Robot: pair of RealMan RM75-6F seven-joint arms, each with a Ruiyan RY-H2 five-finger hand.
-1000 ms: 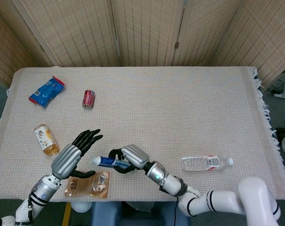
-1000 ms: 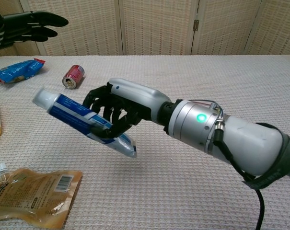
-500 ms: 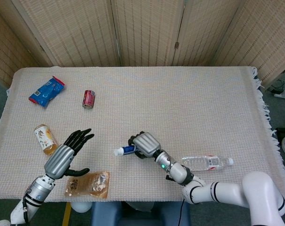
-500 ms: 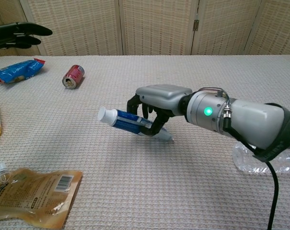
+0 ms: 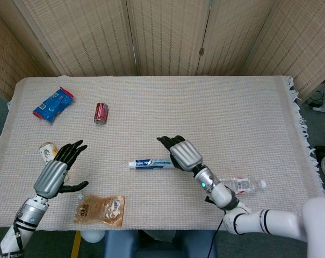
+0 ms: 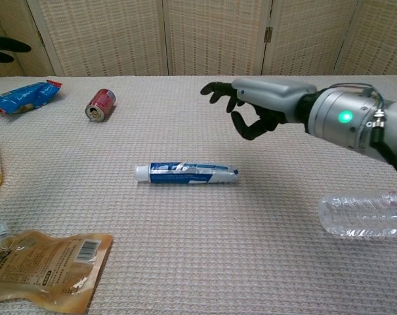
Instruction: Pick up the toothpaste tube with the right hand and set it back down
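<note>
The toothpaste tube [image 5: 150,163] [image 6: 185,174], blue and white with a white cap pointing left, lies flat on the woven table cover near the middle front. My right hand [image 5: 182,153] [image 6: 254,106] hovers just to the right of it and above it, fingers spread, holding nothing and clear of the tube. My left hand [image 5: 57,169] floats open over the table's left front; only its fingertips [image 6: 2,49] show at the chest view's left edge.
A clear water bottle [image 5: 243,185] [image 6: 365,213] lies right of the right arm. A tan pouch [image 5: 99,209] [image 6: 41,266] lies at the front left, a yellow bottle [image 5: 47,150] behind the left hand, a red can [image 5: 100,113] and blue packet [image 5: 53,104] further back.
My right hand carried the tube down and rightward, laid it on the table, let go and lifted away to the right. My left hand drifted left.
</note>
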